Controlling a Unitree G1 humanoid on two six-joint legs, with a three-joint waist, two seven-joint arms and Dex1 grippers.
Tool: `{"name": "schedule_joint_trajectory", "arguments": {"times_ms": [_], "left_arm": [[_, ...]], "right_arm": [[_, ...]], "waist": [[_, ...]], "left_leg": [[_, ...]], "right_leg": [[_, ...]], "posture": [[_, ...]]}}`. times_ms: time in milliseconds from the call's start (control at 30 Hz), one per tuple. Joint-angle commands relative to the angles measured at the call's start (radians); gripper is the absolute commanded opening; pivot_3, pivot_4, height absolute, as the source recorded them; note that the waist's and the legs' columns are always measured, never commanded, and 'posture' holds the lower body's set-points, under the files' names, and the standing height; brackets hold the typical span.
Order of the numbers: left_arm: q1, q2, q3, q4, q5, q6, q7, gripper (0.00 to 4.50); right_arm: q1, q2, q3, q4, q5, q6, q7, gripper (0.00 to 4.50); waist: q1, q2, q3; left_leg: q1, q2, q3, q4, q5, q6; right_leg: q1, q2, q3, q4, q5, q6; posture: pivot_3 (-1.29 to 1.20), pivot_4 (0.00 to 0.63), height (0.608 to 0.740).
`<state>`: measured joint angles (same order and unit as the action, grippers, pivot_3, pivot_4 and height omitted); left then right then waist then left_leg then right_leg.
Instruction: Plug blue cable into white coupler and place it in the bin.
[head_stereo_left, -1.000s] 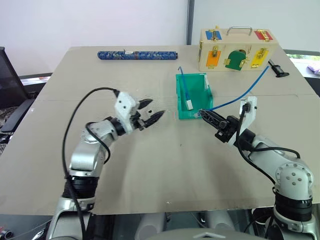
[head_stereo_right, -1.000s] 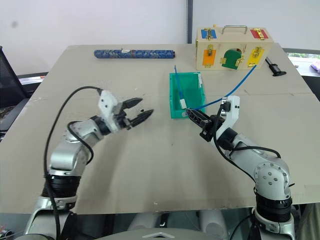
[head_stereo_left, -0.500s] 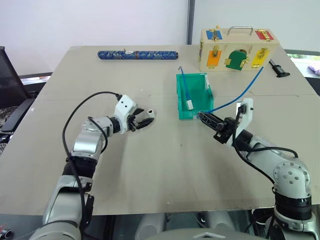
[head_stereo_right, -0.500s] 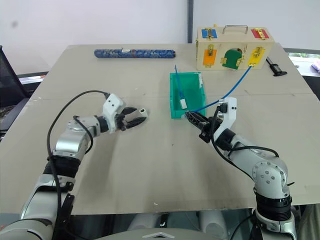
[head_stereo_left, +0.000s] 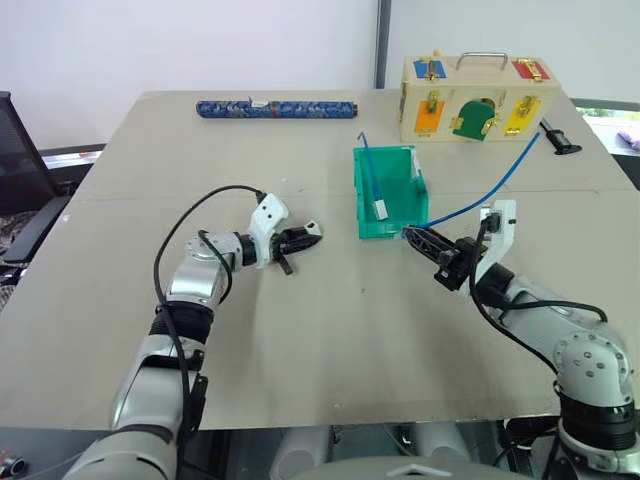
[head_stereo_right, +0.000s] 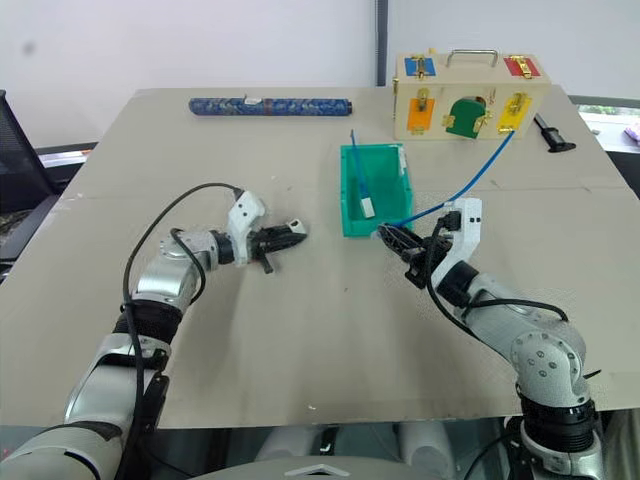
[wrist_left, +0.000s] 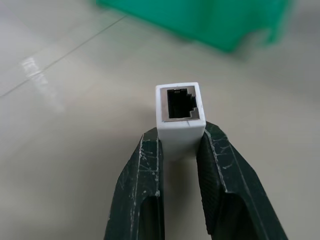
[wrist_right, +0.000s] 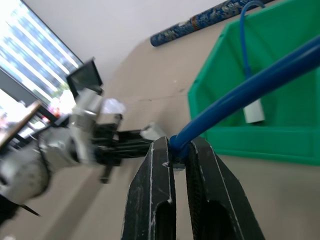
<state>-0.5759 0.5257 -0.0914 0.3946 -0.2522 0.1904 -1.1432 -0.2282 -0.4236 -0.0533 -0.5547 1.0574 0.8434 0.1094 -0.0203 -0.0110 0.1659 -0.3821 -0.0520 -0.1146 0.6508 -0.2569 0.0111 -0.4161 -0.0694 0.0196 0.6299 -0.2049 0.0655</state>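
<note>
The white coupler (wrist_left: 180, 110), a small white block, shows its dark socket facing up. My left gripper (head_stereo_left: 303, 236) is shut on it, low over the table left of the bin. The teal bin (head_stereo_left: 378, 230) stands at mid-table. At the bin's front right corner my right gripper (head_stereo_left: 414, 237) is shut on the blue cable (wrist_right: 240, 90) near its end. From there the cable (head_stereo_left: 490, 187) arcs back and to the right across the table. The plug at the gripped end is hidden between the fingers.
Inside the bin lies a second blue cable (head_stereo_left: 372, 180) ending in a white block. A pale wooden box (head_stereo_left: 477, 98) with coloured latches stands at the back right, with a black tool (head_stereo_left: 556, 138) beside it. A blue patterned roll (head_stereo_left: 275, 109) lies at the back.
My left gripper sank toward the table, turned toward the bin and closed on the white coupler. The right gripper kept its place with the cable.
</note>
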Motion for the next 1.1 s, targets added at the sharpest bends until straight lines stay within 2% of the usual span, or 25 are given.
{"name": "schedule_joint_trajectory", "arguments": {"times_ms": [33, 167, 433, 700, 1100], "left_arm": [[0.069, 0.018, -0.076, -0.208, -0.018, 0.029, -0.09, 0.31], [0.091, -0.007, -0.164, -0.266, 0.056, -0.015, -0.069, 0.31], [0.052, -0.035, -0.248, -0.211, 0.157, -0.066, -0.049, 0.31], [0.037, -0.034, -0.259, -0.16, 0.181, -0.109, -0.059, 0.31], [0.035, -0.037, -0.262, -0.13, 0.188, -0.144, -0.062, 0.31]], "right_arm": [[-0.062, -0.08, 0.086, -0.03, -0.145, -0.065, 0.164, 0.0], [-0.158, -0.202, 0.263, 0.053, -0.37, -0.137, 0.355, 0.0], [-0.319, -0.221, 0.426, 0.238, -0.59, -0.23, 0.606, 0.0], [-0.352, -0.18, 0.488, 0.306, -0.692, -0.252, 0.73, 0.0], [-0.36, -0.162, 0.444, 0.294, -0.695, -0.18, 0.797, 0.0]], "waist": [[-0.004, 0.0, 0.0], [-0.007, 0.0, 0.0], [-0.008, -0.001, 0.0], [-0.008, -0.001, 0.0], [-0.006, -0.001, 0.0]], "left_leg": [[0.0, 0.0, 0.0, 0.0, 0.0, 0.0], [0.0, 0.0, 0.001, 0.0, 0.0, 0.0], [0.0, 0.0, 0.003, 0.001, 0.0, 0.0], [0.0, 0.0, -0.001, 0.001, 0.0, 0.0], [0.0, 0.0, -0.002, 0.001, 0.0, 0.0]], "right_leg": [[0.0, 0.0, 0.0, 0.0, 0.0, 0.0], [0.0, 0.0, -0.001, 0.0, 0.0, 0.0], [0.001, 0.001, -0.002, -0.001, 0.0, 0.0], [0.001, 0.0, -0.002, -0.002, 0.0, 0.0], [0.001, 0.0, -0.003, -0.001, 0.0, 0.0]], "posture": [[0.0, 0.15, 0.74], [0.0, 0.15, 0.74], [0.0, 0.15, 0.74], [0.0, 0.15, 0.74], [0.0, 0.15, 0.74]]}}
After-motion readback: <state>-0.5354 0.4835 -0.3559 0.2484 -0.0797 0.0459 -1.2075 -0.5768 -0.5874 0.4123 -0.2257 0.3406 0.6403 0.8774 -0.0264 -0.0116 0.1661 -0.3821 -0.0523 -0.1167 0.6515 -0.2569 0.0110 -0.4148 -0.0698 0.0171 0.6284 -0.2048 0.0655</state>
